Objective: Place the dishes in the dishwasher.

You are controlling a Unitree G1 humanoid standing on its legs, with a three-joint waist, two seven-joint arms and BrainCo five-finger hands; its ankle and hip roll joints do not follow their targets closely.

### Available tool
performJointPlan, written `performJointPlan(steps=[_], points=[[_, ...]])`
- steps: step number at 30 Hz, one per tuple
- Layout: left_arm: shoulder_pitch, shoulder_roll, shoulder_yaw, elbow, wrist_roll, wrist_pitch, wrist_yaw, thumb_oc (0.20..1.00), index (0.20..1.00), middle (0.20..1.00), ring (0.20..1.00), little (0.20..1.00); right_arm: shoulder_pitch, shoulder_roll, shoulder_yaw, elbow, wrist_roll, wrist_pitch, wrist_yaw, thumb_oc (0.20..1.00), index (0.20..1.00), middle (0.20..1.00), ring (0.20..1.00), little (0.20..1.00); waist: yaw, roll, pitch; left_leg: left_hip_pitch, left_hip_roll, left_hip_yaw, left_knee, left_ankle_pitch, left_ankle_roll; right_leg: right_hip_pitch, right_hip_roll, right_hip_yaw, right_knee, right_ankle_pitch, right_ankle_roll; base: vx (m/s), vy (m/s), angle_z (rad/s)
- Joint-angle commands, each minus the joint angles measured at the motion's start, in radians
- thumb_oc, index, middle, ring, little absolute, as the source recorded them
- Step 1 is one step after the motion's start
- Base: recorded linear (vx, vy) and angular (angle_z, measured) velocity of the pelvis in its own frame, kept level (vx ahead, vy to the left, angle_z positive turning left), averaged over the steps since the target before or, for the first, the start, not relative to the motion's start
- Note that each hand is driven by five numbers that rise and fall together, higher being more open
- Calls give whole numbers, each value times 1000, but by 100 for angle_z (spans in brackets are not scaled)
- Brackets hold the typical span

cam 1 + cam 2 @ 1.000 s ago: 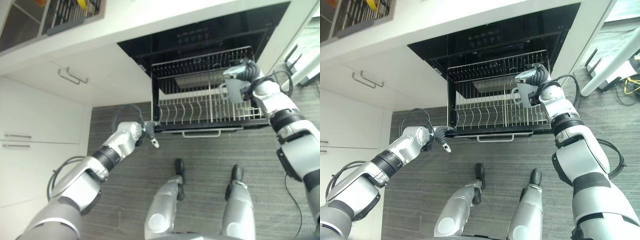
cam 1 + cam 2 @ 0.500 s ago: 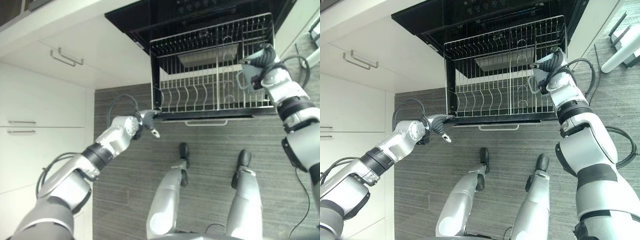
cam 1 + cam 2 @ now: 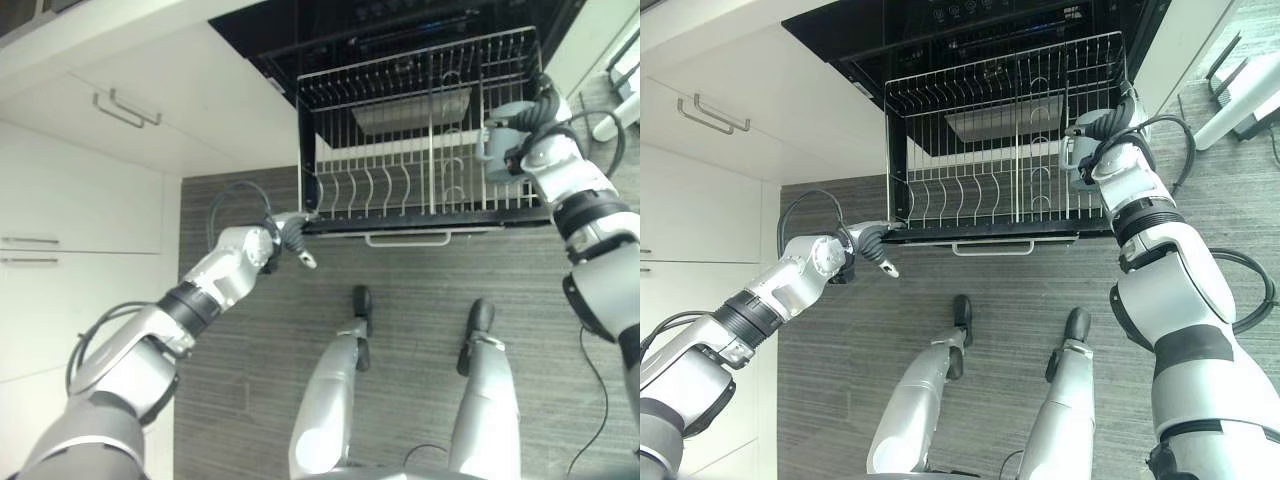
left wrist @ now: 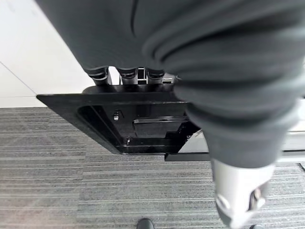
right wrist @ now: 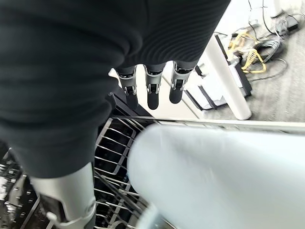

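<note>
**Mug at the rack, just set down**

I have the right hand (image 3: 528,128) at the right end of the pulled-out rack (image 3: 400,150), open around a pale blue mug (image 3: 498,140), letting it go. In the right wrist view the mug's body (image 5: 214,176) lies against the palm, with the thumb beside it and the fingers (image 5: 155,90) reaching past it; I read that as an open hand, though the mug hides the contact itself.

My left hand (image 3: 292,240) is at the rack's front left corner, on the edge of the open door (image 4: 119,124). I cannot tell whether its fingers grip that edge or merely rest there.

The rack's plate slots look empty apart from a grey tray (image 3: 410,110) at the back. I judge the task barely begun: this mug already stands in the rack, and any other dishes remain.
</note>
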Motion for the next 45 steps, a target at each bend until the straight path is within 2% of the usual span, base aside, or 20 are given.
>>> performJointPlan(steps=[1, 3, 7, 11, 13, 14, 18, 19, 20, 21, 24, 26, 30, 33, 37, 40, 42, 45], points=[[451, -81, -280, 85, -156, 9, -173, 1000, 1000, 1000, 1000, 1000, -169, -60, -52, -85, -13, -97, -76, 1000, 1000, 1000, 1000, 1000, 59, -57, 141, -50, -16, -8, 31, -103, 10, -19, 5, -28, 5, -72, 4, -31, 21, -4], [456, -81, -277, 81, -154, 2, -157, 1000, 1000, 1000, 1000, 1000, -170, -59, -65, -134, 16, -152, -129, 1000, 1000, 1000, 1000, 1000, 56, -58, 141, -39, -17, -4, 23, -102, 8, -5, 9, -30, -6, -72, 3, -34, 28, -1], [465, -87, -278, 79, -164, -15, -115, 1000, 1000, 1000, 1000, 1000, -154, -43, -123, -231, -27, -240, -224, 1000, 1000, 1000, 1000, 1000, 52, -63, 141, -17, -17, 4, 7, -102, 7, 20, 13, -35, -28, -70, 6, -32, 15, 0], [474, -102, -276, 73, -181, -51, -41, 1000, 1000, 1000, 1000, 1000, -131, -31, -181, -326, -12, -293, -241, 1000, 1000, 1000, 1000, 1000, 45, -63, 141, 13, -22, 14, -2, -105, 7, 50, 17, -33, -46, -72, 5, -24, 59, -1], [472, -103, -266, 65, -199, -74, -3, 1000, 1000, 1000, 1000, 1000, -113, -26, -206, -377, 13, -299, -244, 1000, 1000, 1000, 1000, 1000, 41, -65, 141, 23, -21, 20, -6, -105, 6, 62, 21, -31, -52, -74, 3, -16, 53, 2], [479, -102, -241, 38, -245, -114, 62, 1000, 1000, 1000, 1000, 1000, -73, -29, -253, -447, 56, -298, -239, 1000, 1000, 1000, 1000, 1000, 36, -68, 141, 42, -21, 26, -11, -107, 6, 82, 24, -31, -60, -77, 3, -9, 57, 2], [486, -80, -183, -65, -330, -187, 172, 1000, 1000, 1000, 1000, 1000, 11, -32, -337, -581, 109, -267, -218, 1000, 1000, 1000, 1000, 1000, 28, -68, 141, 72, -24, 36, -23, -105, 7, 116, 24, -32, -75, -78, 3, -2, 61, 1], [495, -62, -146, -135, -371, -243, 239, 1000, 1000, 1000, 1000, 1000, 55, -38, -376, -648, 130, -262, -212, 1000, 1000, 1000, 1000, 1000, 25, -68, 141, 89, -26, 39, -30, -105, 9, 132, 25, -33, -79, -80, 4, -75, 69, 0], [501, -45, -92, -231, -456, -352, 323, 1000, 1000, 1000, 1000, 1000, 112, -43, -413, -734, 127, -242, -209, 1000, 1000, 1000, 1000, 1000, 24, -65, 141, 89, -23, 53, -38, -81, 15, 135, 21, -47, -92, -55, -2, -78, 56, 2], [507, -36, -54, -297, -488, -358, 346, 1000, 1000, 1000, 1000, 1000, 152, -45, -437, -788, 130, -231, -216, 1000, 1000, 1000, 1000, 1000, 25, -65, 141, 100, -23, 56, -45, -79, 17, 150, 20, -53, -104, -51, -3, -77, 19, 3], [526, 4, 77, -479, -549, -477, 472, 1000, 1000, 1000, 1000, 1000, 331, -24, -534, -954, 177, -248, -238, 1000, 1000, 1000, 1000, 1000, 28, -76, 141, 134, -30, 46, -54, -87, 24, 202, 14, -76, -129, -45, 0, 14, -55, 10], [527, 3, 140, -536, -582, -514, 511, 1000, 1000, 1000, 1000, 1000, 421, 3, -567, -1038, 194, -255, -259, 1000, 1000, 1000, 1000, 1000, 27, -88, 141, 158, -33, 42, -63, -90, 28, 237, 16, -89, -152, -39, 1, 2, -58, 21], [494, -40, 256, -600, -648, -597, 561, 1000, 1000, 1000, 1000, 1000, 625, 79, -583, -1219, 150, -317, -289, 1000, 1000, 1000, 1000, 1000, 9, -118, 141, 219, -38, 42, -88, -95, 38, 314, 28, -93, -208, -25, 2, -8, 14, 9], [458, -71, 318, -616, -658, -638, 611, 1000, 1000, 1000, 1000, 1000, 735, 100, -567, -1319, 108, -337, -266, 1000, 1000, 1000, 1000, 1000, -12, -147, 141, 264, -40, 51, -92, -104, 41, 366, 33, -86, -243, -15, 7, -24, 70, 1], [456, -100, 413, -626, -666, -662, 624, 1000, 1000, 1000, 1000, 1000, 848, 105, -575, -1386, 110, -350, -177, 1000, 1000, 1000, 1000, 1000, -24, -186, 109, 329, -45, 56, -90, -130, 41, 449, 24, -89, -296, 4, 15, 6, 84, 3], [508, -115, 503, -665, -665, -665, 597, 1000, 1000, 1000, 1000, 1000, 969, 116, -626, -1421, 156, -364, -88, 1000, 1000, 1000, 1000, 1000, -26, -217, 59, 387, -58, 63, -98, -149, 46, 533, 2, -98, -364, 46, 27, 51, 107, 2], [546, -122, 546, -684, -678, -674, 569, 1000, 1000, 1000, 1000, 1000, 1028, 122, -649, -1434, 137, -372, -49, 1000, 1000, 1000, 1000, 1000, -26, -225, 34, 420, -63, 68, -106, -159, 48, 574, -10, -98, -395, 68, 37, 68, 123, -5], [613, -143, 626, -707, -699, -687, 509, 1000, 1000, 1000, 1000, 1000, 1110, 153, -682, -1458, 123, -350, 24, 1000, 1000, 1000, 1000, 1000, -29, -227, -22, 495, -76, 70, -161, -156, 55, 618, -33, -90, -429, 121, 59, 100, 197, -3]])
